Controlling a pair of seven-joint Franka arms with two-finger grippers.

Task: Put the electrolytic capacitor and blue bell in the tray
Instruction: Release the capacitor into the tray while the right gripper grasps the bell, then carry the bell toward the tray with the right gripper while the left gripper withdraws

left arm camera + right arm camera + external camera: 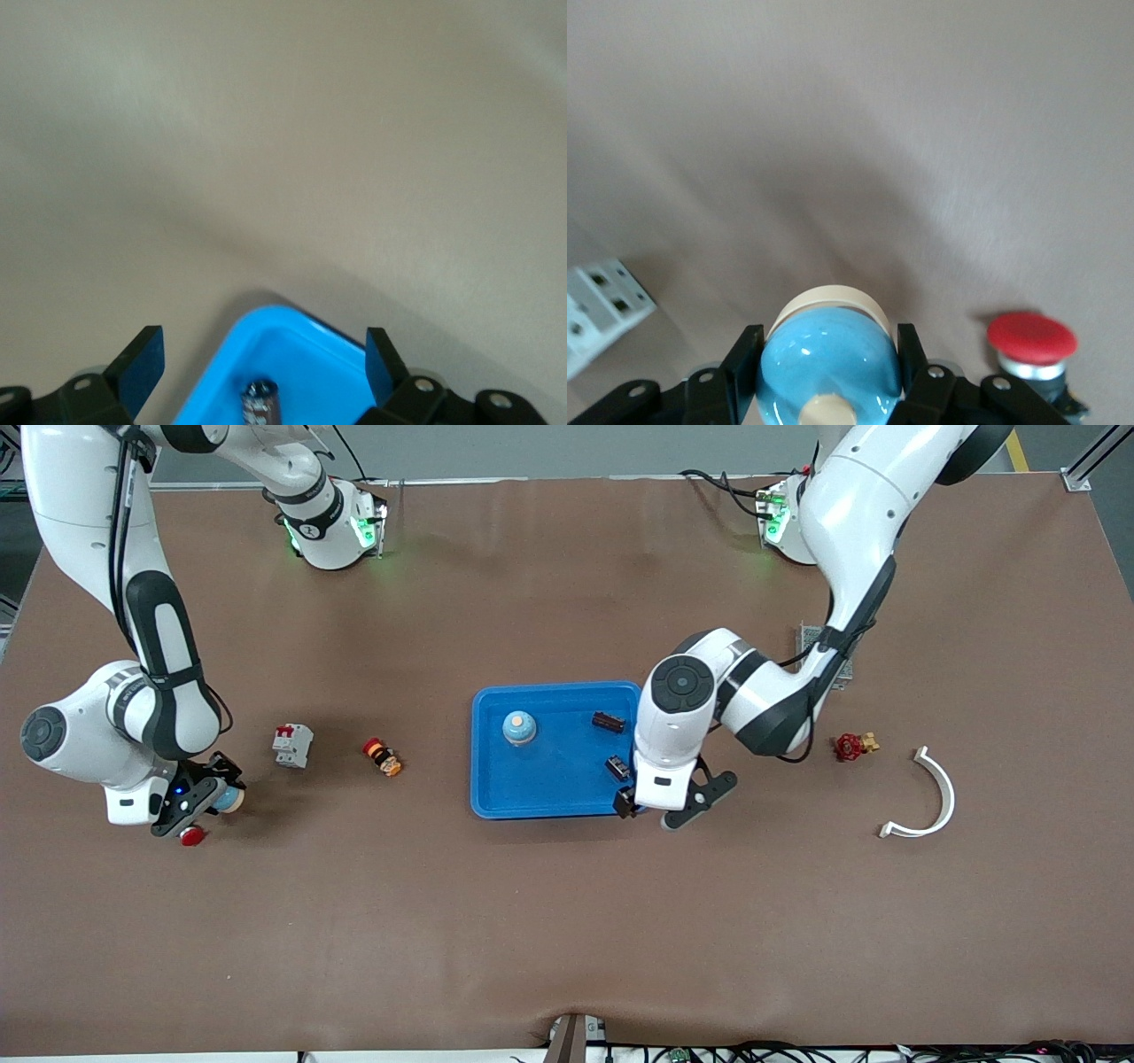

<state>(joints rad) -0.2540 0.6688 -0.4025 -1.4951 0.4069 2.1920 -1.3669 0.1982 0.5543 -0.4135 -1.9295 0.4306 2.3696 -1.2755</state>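
The table [567, 921] is showing a plain brown. The tray [549, 802] is shining bright blue, the bell [828, 367] is showing light blue with a cream knob, and the button [1031, 335] is showing red. The curved piece [930, 802] is looking white.

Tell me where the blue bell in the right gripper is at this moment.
The blue bell sits clamped in the right gripper at the right arm's end of the table, just beside a red push button and close to the white circuit breaker.
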